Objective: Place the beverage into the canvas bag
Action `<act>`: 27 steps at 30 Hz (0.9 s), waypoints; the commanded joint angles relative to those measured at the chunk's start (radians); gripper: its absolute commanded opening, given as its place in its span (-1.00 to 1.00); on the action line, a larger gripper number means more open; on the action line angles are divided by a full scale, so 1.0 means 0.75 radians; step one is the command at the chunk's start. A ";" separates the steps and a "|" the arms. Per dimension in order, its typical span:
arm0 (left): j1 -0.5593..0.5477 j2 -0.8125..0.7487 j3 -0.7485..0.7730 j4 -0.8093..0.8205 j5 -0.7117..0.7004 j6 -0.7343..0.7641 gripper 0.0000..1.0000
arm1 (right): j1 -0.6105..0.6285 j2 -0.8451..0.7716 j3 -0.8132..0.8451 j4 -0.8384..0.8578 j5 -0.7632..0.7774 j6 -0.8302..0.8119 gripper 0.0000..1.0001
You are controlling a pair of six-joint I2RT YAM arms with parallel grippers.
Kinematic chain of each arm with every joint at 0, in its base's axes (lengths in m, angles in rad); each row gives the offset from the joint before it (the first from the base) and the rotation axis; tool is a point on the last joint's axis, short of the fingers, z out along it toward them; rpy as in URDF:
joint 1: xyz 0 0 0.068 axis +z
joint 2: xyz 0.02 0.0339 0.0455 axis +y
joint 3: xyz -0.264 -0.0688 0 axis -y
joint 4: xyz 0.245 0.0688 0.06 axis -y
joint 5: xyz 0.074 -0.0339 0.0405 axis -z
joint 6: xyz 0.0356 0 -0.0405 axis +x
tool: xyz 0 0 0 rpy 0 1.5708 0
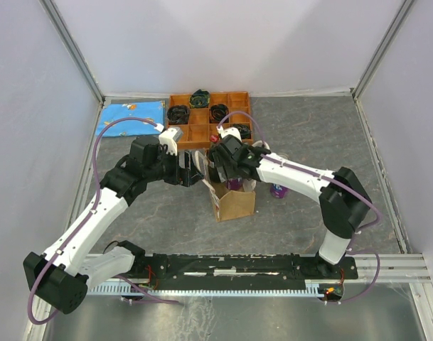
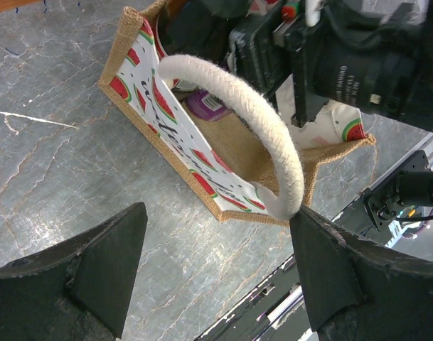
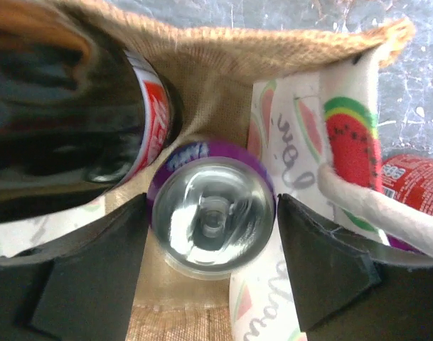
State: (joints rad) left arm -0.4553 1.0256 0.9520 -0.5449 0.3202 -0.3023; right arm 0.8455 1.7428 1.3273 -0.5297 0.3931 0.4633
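In the canvas bag, right gripper flanks can, grip unclear; left gripper apart.

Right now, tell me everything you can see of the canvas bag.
The canvas bag is small, of coarse tan jute, with white panels printed with watermelon slices and script lettering, and thick white rope handles. It stands upright, mouth open, on the grey table between the two arms. A purple can sits inside, flanked by the fingers of the right gripper, with a dark red-labelled bottle beside it. One handle loop reaches a finger of the open left gripper.
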 commanded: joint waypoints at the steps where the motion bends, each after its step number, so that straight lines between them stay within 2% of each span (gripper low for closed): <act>1: 0.006 0.003 0.028 0.033 0.033 0.033 0.73 | -0.012 0.061 0.008 -0.008 -0.058 -0.004 0.64; 6: 0.006 0.007 0.026 0.037 0.037 0.031 0.73 | -0.013 0.053 0.004 -0.007 -0.062 -0.001 0.63; 14: 0.006 0.005 0.025 0.037 0.038 0.029 0.73 | -0.013 0.009 -0.028 0.028 -0.027 -0.001 0.19; 27: 0.007 0.009 0.030 0.035 0.049 0.025 0.73 | -0.013 -0.202 -0.190 0.250 0.116 -0.028 -0.07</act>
State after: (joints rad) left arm -0.4553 1.0317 0.9520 -0.5446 0.3264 -0.3023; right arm 0.8398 1.6810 1.1938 -0.4515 0.3847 0.4648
